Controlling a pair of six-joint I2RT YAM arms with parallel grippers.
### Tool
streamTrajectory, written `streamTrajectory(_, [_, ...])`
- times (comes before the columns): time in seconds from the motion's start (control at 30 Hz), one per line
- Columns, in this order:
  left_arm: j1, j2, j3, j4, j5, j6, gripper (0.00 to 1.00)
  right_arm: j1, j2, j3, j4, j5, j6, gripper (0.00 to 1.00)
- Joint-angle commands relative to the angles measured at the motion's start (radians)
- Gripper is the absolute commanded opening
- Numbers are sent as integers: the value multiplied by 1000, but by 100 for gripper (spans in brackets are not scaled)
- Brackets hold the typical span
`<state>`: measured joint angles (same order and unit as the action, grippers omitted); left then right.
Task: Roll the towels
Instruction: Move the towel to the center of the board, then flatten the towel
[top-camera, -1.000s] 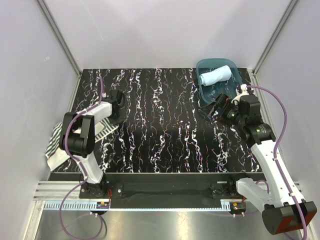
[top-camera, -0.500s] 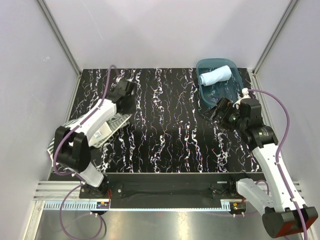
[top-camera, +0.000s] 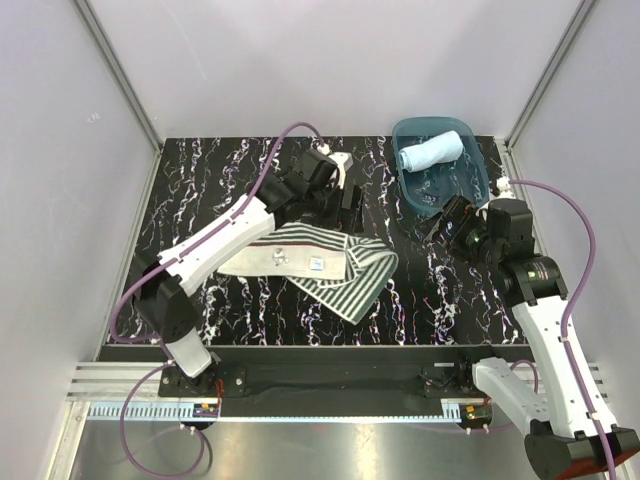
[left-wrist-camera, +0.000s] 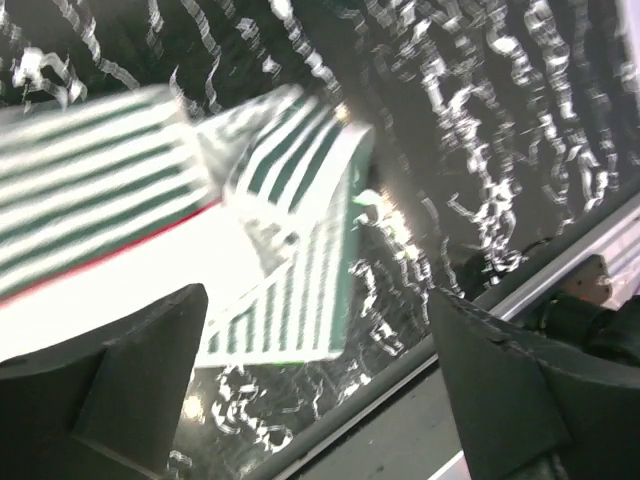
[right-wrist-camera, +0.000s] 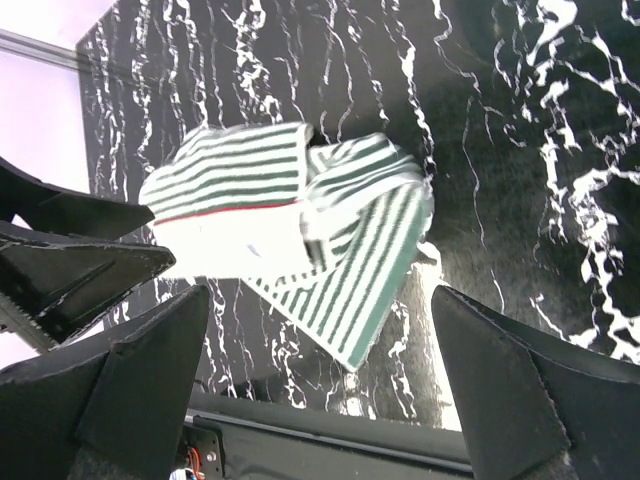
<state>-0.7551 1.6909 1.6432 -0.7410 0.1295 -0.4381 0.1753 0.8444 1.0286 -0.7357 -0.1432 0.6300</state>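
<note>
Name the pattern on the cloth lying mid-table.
Dark green-and-white striped towel, white band; best in right wrist view.

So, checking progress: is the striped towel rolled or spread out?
Spread out, not rolled: the striped towel lies flat on the table, with one end loosely folded over.

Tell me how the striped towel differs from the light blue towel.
The striped towel lies spread and rumpled on the table; the light blue towel is rolled up in the teal tub. The striped towel is green-and-white; the light blue towel is plain. Both are small cloths.
</note>
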Motion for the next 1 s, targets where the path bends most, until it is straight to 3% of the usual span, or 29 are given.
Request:
streamTrajectory(0.0, [17,-40,-32,-11,-4,29,99,6,-11,-8,-27,24,25,100])
streamTrajectory(0.27, [33,-146,-227,-1,-178,75,99,36,85,-209,116,-124,109,96])
streamTrajectory(0.4, [37,-203,-415,125,-136,10,98,114,233,-228,205,-133,122,95])
streamTrajectory(0.53, [-13,-272,-543,265,-126,38,87,176,343,-161,220,-66,57,94])
streamTrajectory(0.7, [-150,-176,-499,267,-261,136,82,184,450,-70,174,-6,20,94])
streamTrajectory(0.97, [-230,50,-347,233,-340,98,79,184,403,-74,96,120,27,96])
